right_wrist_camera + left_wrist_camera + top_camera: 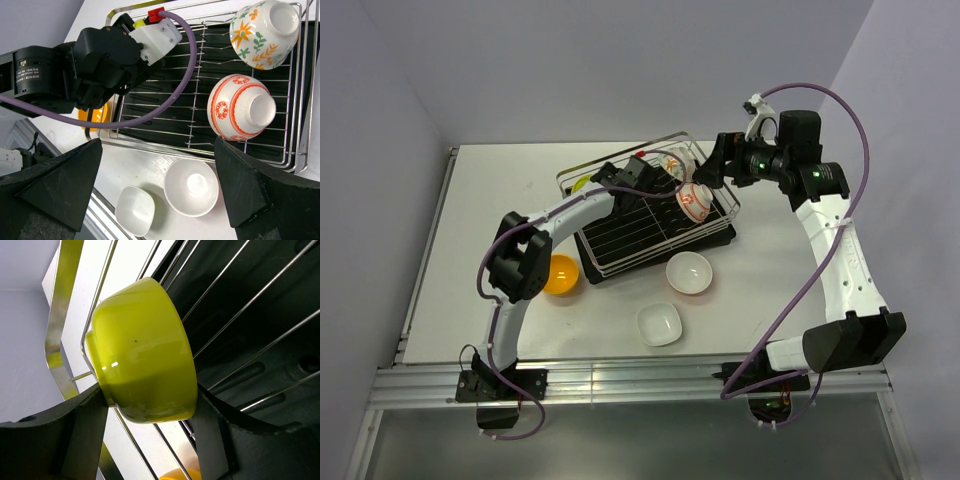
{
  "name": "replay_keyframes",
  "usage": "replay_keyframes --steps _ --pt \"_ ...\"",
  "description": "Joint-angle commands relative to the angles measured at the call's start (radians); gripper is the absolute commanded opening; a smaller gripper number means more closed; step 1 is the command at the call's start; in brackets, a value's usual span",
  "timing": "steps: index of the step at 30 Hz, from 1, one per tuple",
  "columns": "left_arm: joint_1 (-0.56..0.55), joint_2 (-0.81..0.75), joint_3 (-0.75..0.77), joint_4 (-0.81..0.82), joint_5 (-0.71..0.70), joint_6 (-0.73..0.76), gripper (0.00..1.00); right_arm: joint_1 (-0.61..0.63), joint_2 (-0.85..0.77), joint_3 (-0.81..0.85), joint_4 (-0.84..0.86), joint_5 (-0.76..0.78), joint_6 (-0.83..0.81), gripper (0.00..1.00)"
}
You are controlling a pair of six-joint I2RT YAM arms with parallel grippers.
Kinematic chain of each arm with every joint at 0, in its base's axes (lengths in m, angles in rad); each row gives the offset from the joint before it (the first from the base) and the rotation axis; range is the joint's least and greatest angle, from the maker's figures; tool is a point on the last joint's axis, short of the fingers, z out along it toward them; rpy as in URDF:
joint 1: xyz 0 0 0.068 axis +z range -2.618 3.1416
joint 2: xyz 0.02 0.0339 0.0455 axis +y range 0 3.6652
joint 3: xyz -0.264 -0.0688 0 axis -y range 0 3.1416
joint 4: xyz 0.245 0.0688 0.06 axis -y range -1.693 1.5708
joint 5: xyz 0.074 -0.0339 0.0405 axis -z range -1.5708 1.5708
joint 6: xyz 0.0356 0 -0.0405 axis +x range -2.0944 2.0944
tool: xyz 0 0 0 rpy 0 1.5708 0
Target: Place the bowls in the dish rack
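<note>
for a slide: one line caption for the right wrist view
Right gripper open over dish rack: floral bowl, red-patterned bowl inside; round white bowl, squarish white bowl outside.

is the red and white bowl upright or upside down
Upside down: the red-and-white bowl shows its foot ring up, inside hidden, in the dish rack.

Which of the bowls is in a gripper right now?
The lime green bowl, pinched by the left gripper over the dish rack; no other bowl is gripped.

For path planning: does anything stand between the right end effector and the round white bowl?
Nothing visible does. The round white bowl sits uncovered just outside the dish rack, before the open right end effector.
</note>
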State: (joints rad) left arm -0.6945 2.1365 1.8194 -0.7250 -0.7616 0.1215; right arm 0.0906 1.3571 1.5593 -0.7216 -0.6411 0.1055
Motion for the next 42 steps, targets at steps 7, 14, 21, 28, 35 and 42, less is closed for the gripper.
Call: replay_keyframes --steps 7,14,21,28,35,42 --pt "0.009 0.002 -0.025 0.009 -0.002 0.006 0.29 -0.012 -0.036 -0.013 0.017 -0.019 -0.023 1.0" --pt "0.01 -0.003 -0.043 0.001 0.033 0.006 0.81 -0.02 -0.036 -0.005 0.01 -0.009 -0.033 1.0" --pt "0.018 -0.003 -0.043 -0.03 0.091 -0.003 0.96 -0.029 -0.033 -0.001 -0.001 -0.011 -0.038 1.0" --pt "0.018 -0.02 -0.012 -0.089 0.192 -0.006 1.0 -0.031 -0.029 0.001 0.001 -0.02 -0.036 1.0" --pt "0.018 -0.081 0.066 -0.186 0.338 -0.023 0.99 -0.031 -0.01 0.028 -0.048 -0.04 -0.081 1.0" --pt "0.02 -0.194 0.152 -0.235 0.556 -0.039 1.0 -0.034 0.011 0.071 -0.217 -0.095 -0.274 1.0"
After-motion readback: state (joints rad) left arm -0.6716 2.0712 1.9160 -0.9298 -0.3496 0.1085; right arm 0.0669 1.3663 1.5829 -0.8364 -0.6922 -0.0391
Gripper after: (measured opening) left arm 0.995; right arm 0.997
